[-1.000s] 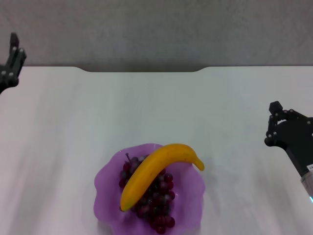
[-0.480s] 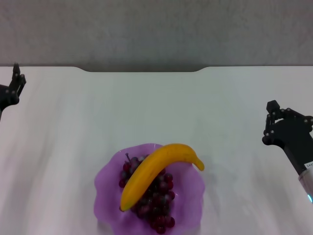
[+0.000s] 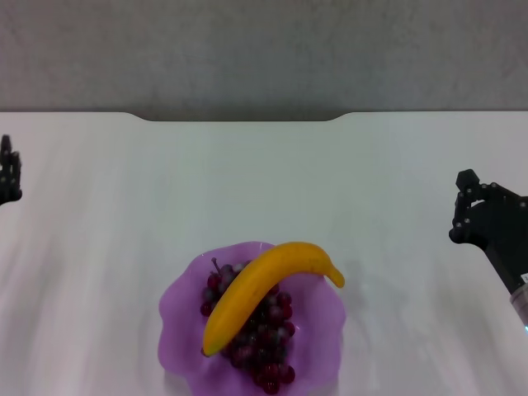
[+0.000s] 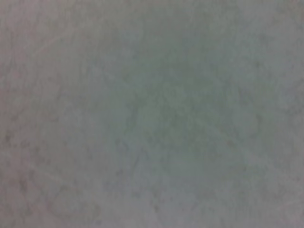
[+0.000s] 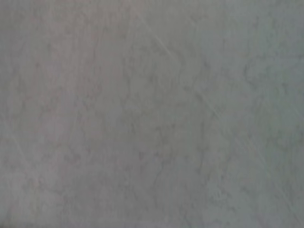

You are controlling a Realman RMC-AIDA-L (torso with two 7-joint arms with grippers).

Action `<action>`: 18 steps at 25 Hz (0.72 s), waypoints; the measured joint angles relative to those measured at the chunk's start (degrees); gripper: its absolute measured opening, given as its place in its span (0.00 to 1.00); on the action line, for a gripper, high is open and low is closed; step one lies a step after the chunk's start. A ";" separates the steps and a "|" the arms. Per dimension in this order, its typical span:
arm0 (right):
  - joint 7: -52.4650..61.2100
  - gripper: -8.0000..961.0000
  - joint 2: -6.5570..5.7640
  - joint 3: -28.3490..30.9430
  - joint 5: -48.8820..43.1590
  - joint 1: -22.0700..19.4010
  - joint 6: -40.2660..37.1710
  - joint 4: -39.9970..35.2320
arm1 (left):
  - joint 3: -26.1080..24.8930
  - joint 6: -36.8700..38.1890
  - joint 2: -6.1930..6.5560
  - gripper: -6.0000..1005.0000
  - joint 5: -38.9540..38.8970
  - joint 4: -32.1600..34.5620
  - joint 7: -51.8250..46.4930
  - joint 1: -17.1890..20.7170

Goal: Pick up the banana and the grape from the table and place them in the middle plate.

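On middle plate: one banana, one grape.

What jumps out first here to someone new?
The yellow banana lying diagonally across the dark grape bunch, both inside the purple scalloped middle plate at the near centre of the white table. Next, the two dark grippers at the edges: the left gripper barely in view at the left, the right gripper at the right, both well apart from the plate.

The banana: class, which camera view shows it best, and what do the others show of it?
The head view: the banana lies whole across the grape in the middle plate. Both wrist views show none of it.
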 joint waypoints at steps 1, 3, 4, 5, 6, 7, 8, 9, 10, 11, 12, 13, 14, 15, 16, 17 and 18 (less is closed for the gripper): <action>0.00 0.02 0.00 -0.01 0.00 0.06 0.00 -0.03 | 0.00 0.00 0.00 0.64 0.00 0.00 0.00 0.00; 0.00 0.02 0.02 -0.03 -0.02 0.16 -0.03 -0.24 | -0.02 -0.06 0.09 0.58 -0.28 0.96 -2.90 -0.20; -0.01 0.02 0.06 -0.02 0.00 0.22 -0.12 -0.57 | -0.02 0.00 0.08 0.55 -0.58 1.26 -3.85 -0.21; -0.03 0.02 0.17 -0.03 -0.02 0.27 -0.20 -1.03 | -0.03 0.11 0.03 0.52 -0.89 1.66 -4.77 -0.23; -0.04 0.02 0.26 0.00 0.00 0.31 -0.22 -1.54 | -0.03 0.18 -0.03 0.49 -1.15 1.96 -5.51 -0.28; -0.04 0.02 0.36 0.05 -0.01 0.37 -0.35 -1.93 | -0.03 0.20 -0.07 0.45 -1.28 2.18 -6.16 -0.35; -0.05 0.02 0.42 0.11 -0.01 0.40 -0.49 -2.17 | -0.03 0.19 -0.09 0.41 -1.30 2.24 -6.64 -0.38; -0.13 0.02 0.44 0.16 0.00 0.40 -0.71 -2.36 | -0.03 0.16 -0.09 0.38 -1.31 2.27 -7.10 -0.41; -0.25 0.02 0.45 0.22 -0.02 0.41 -0.89 -2.58 | -0.03 0.13 -0.09 0.34 -1.31 2.37 -7.41 -0.42; -0.35 0.02 0.45 0.31 -0.01 0.41 -1.00 -2.83 | -0.03 0.11 -0.09 0.31 -1.32 2.51 -7.70 -0.42; -0.40 0.02 0.45 0.40 -0.01 0.40 -1.03 -3.03 | -0.03 0.04 -0.09 0.26 -1.33 2.73 -8.22 -0.42; -0.42 0.02 0.45 0.55 -0.01 0.40 -1.05 -3.23 | -0.02 -0.03 -0.08 0.22 -1.33 2.88 -8.83 -0.42; -0.43 0.02 0.44 0.77 -0.01 0.40 -1.09 -3.40 | -0.03 -0.10 -0.08 0.17 -1.34 3.00 -9.53 -0.42; -0.44 0.02 0.45 1.04 0.05 0.33 -1.32 -3.55 | -0.01 -0.15 -0.08 0.13 -1.35 3.04 -10.68 -0.38; -0.44 0.02 0.46 1.28 0.21 0.22 -1.60 -3.67 | 0.01 -0.17 -0.06 0.08 -1.35 3.06 -11.99 -0.34; -0.45 0.02 0.50 1.47 0.71 0.09 -2.07 -3.79 | 0.07 -0.17 0.00 0.08 -1.36 3.09 -12.91 -0.31; -0.45 0.02 0.54 1.49 1.56 -0.01 -2.73 -3.83 | 0.12 -0.17 0.07 0.07 -1.36 3.15 -13.56 -0.29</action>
